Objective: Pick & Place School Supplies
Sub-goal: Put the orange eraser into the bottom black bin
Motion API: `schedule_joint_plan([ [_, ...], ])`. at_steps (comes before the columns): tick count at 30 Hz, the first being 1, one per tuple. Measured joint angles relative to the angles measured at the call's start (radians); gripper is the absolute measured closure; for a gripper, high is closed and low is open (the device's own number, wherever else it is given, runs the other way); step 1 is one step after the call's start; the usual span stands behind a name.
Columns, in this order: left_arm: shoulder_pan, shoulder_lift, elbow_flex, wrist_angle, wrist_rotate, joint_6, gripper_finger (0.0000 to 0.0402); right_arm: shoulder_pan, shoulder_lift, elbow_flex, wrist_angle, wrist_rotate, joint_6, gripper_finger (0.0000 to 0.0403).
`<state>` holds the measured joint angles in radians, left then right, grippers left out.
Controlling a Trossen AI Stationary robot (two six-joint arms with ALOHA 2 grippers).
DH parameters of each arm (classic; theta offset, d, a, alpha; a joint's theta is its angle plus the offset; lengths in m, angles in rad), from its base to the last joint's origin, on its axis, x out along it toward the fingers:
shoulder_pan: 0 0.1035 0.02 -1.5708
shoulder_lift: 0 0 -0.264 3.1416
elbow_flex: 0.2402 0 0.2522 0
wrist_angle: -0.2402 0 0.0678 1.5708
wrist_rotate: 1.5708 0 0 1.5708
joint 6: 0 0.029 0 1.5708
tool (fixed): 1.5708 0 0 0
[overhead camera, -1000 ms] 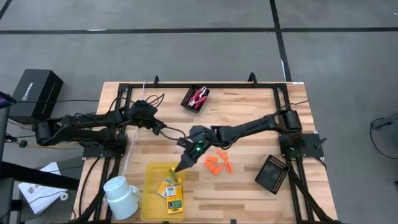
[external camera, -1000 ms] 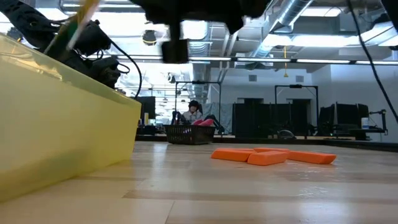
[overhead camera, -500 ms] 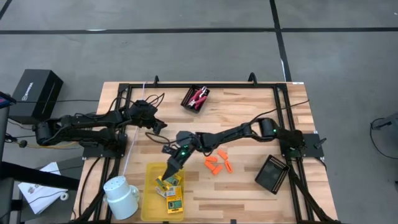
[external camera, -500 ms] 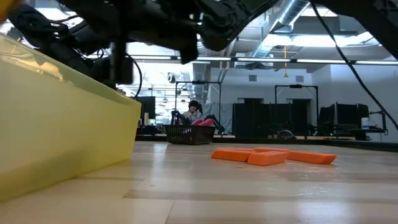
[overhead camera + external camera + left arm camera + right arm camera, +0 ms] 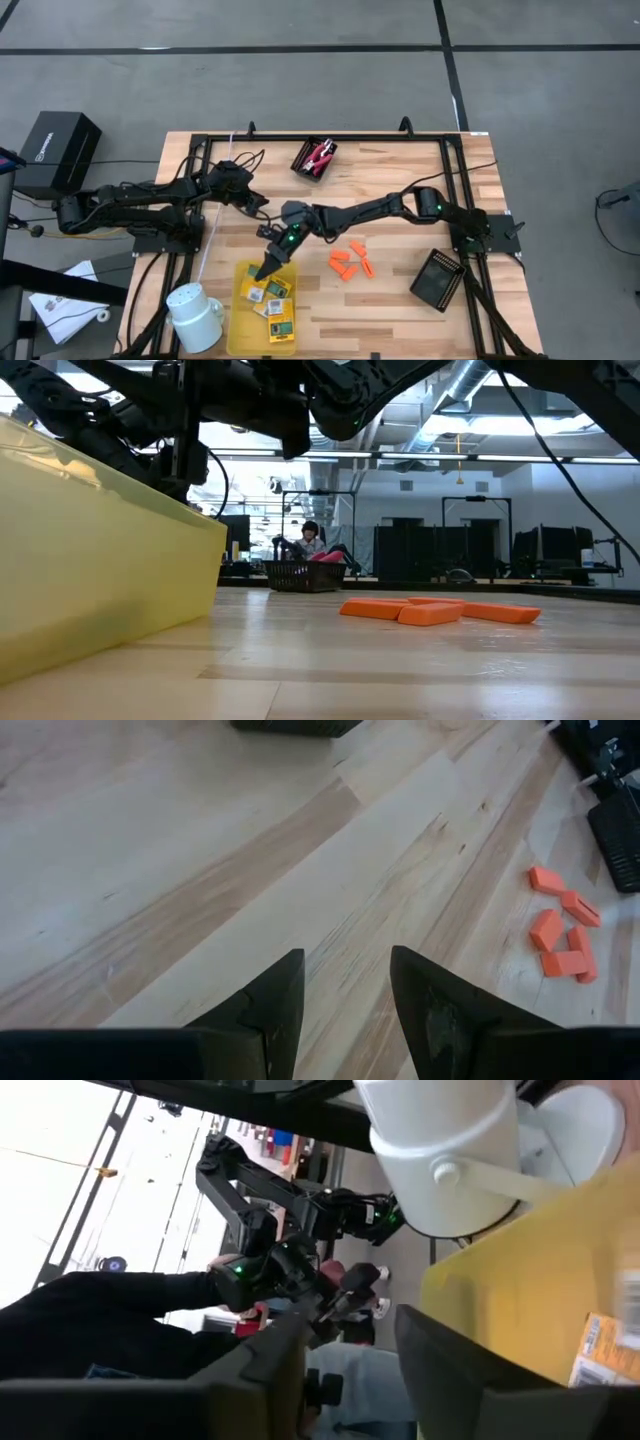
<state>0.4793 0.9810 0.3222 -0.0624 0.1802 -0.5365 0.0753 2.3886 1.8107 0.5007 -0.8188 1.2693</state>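
My right gripper [image 5: 266,270] stands open over the far end of the yellow tray [image 5: 240,322], with nothing between its fingers [image 5: 270,1370]. Several yellow-and-green packets [image 5: 270,300] lie flat in the tray. One packet [image 5: 603,1348] shows past the fingers. Orange pieces [image 5: 350,264] lie on the wood to the tray's right. The red-handled scissor-like tool [image 5: 321,154] rests in a black basket [image 5: 306,164] at the far edge. My left gripper [image 5: 255,202] waits open above bare wood at the left [image 5: 347,1005].
A white mug [image 5: 195,308] [image 5: 450,1140] lies on its side just left of the tray. A black grid-like block [image 5: 438,278] lies at the near right. Bare wood lies between the tray and the orange pieces [image 5: 430,610].
My right gripper has gone toward the table's left edge and down, from beside the tray to over its far end. It carried a yellow-and-green packet and has let it go. The packet now lies in the tray with the others.
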Motion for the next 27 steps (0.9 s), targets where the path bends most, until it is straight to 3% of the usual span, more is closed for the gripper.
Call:
schedule_joint_plan([
  [4, 0.0, 0.0, 0.0, 0.0, 0.0, 0.0, 0.0257, -0.011, 0.0, 0.0, 0.058, -0.014, 0.036, 0.022],
  [8, 0.0, 0.0, 0.0, -0.001, 0.0, 0.0, 0.0257, -0.033, -0.016, 0.0, 0.164, -0.026, 0.101, 0.0214],
  [12, 0.0, 0.0, 0.0, -0.002, 0.0, -0.023, 0.0257, -0.057, -0.061, -0.001, 0.218, -0.041, 0.113, 0.0229],
  [17, -0.002, 0.0, 0.0, 0.001, 0.0, -0.044, 0.0257, -0.103, -0.184, -0.001, 0.197, -0.046, -0.013, 0.0263],
  [21, -0.003, 0.0, 0.0, 0.055, 0.022, -0.044, 0.0257, -0.147, -0.311, 0.0, -0.001, -0.038, -0.213, 0.0291],
  [24, -0.003, 0.0, 0.0, 0.18, 0.068, -0.041, 0.0257, -0.17, -0.41, 0.0, -0.31, 0.004, -0.433, 0.0304],
  [27, -0.01, 0.0, 0.0, 0.35, 0.09, -0.041, 0.0257, -0.183, -0.504, 0.0, -0.638, 0.133, -0.656, 0.0308],
])
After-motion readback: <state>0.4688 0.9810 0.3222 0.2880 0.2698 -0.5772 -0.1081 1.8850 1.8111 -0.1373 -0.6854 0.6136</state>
